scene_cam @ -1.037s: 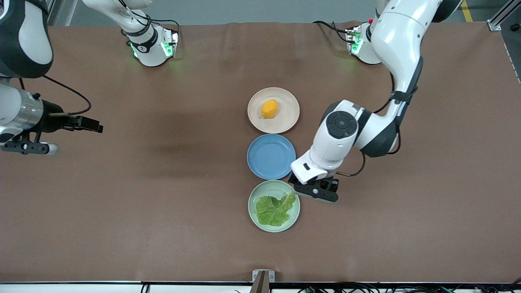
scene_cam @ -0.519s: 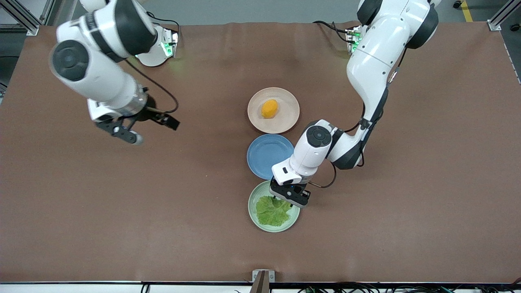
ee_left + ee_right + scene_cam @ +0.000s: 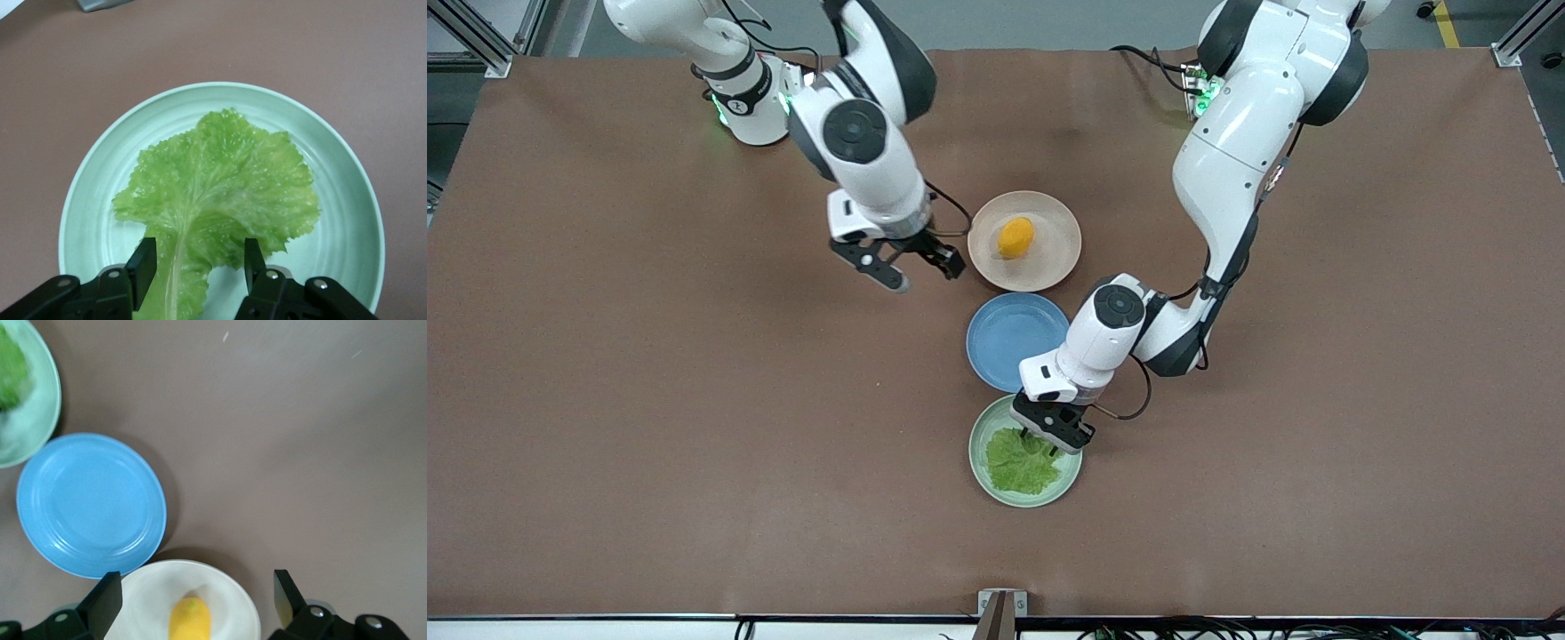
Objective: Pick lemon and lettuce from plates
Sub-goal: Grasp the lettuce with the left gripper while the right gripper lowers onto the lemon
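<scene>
We list three plates in a row: farthest plate (image 3: 1049, 258) holding the lemon (image 3: 1016, 237), a middle plate (image 3: 1005, 342), nearest plate (image 3: 982, 471) holding the lettuce (image 3: 1018, 462).

Even, bright light falls from overhead on my brown table (image 3: 694, 400), so my arms cast only soft, faint shadows and nothing glares. My left wrist view is sharp: the lettuce (image 3: 220, 193) shows every crinkle, the mint plate (image 3: 347, 220) carries a mild sheen, and my left claw (image 3: 200, 267) sits dark at the frame's edge. My right wrist view is softer, with the lemon (image 3: 190, 620) and the green plate (image 3: 30, 420) at the corner smeared, and a dark shadow rims the blue plate (image 3: 90, 503).
</scene>
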Motion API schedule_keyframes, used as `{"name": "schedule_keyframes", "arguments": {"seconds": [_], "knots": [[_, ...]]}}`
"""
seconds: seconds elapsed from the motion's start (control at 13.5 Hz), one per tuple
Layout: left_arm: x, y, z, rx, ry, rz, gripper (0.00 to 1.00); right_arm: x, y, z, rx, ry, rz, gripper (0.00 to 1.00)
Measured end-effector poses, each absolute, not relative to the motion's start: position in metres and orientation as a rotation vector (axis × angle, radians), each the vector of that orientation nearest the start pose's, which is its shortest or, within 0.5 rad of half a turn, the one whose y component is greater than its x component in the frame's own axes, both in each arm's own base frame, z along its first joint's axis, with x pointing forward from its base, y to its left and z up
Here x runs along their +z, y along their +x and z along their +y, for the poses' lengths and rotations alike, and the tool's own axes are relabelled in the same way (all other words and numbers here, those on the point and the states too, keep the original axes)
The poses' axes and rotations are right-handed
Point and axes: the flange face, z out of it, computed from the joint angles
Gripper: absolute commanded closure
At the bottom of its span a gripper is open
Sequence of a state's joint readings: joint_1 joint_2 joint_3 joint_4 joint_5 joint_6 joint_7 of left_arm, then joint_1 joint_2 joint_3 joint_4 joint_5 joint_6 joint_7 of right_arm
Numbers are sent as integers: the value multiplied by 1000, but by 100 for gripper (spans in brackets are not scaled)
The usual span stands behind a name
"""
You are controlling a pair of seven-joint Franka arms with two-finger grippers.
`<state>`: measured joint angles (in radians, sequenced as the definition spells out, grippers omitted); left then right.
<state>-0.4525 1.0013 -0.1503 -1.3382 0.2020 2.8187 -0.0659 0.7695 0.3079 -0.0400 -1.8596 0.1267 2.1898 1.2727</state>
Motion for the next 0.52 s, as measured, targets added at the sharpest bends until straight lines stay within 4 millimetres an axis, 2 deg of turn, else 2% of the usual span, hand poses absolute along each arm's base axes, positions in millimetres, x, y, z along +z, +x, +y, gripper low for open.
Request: {"name": "schedule_keyframes", "arguments": {"seconds": [0.07, 0.22, 0.3, 0.52], "knots": [[175, 649, -418, -762, -3041, 1003, 48, 334, 457, 442, 84, -2919, 933, 0], [172, 649, -417, -760, -3020, 1038, 68, 299, 438, 471, 67, -2917, 914, 0], [172, 649, -417, -761, -3016, 1045, 77, 289, 427, 483, 68, -2924, 906, 0], [172, 649, -416, -766, -3004, 1064, 90, 272, 397, 509, 76, -2922, 947, 0]]}}
